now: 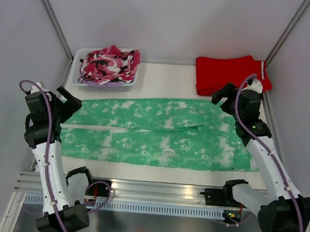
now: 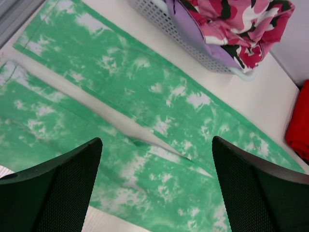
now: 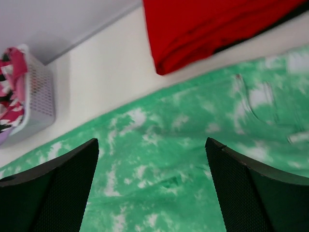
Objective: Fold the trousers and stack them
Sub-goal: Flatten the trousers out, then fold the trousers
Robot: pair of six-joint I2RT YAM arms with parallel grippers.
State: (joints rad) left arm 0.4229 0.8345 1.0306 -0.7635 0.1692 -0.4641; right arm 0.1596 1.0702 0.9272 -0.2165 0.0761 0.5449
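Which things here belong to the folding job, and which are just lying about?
Job: mint green tie-dye fabric trousers, spread flat; left pincer, open; right pincer, open.
Lying about: folded plain red trousers with white stripe; white plastic lattice basket; pink, black and white camouflage garment inside it.

Three garments are lying in view: one pair of mint-green tie-dye trousers (image 1: pixel 159 132), one red garment (image 1: pixel 228 73), one pink camouflage garment (image 1: pixel 110 63). One white basket (image 2: pixel 154 14) and one worktop (image 1: pixel 169 77) are showing. Two arms are standing here, left arm (image 1: pixel 49 161) and right arm (image 1: pixel 269 162), carrying one end effector apiece — left end effector (image 1: pixel 66 101), right end effector (image 1: pixel 225 93) — each showing two black fingers (image 2: pixel 53 188).
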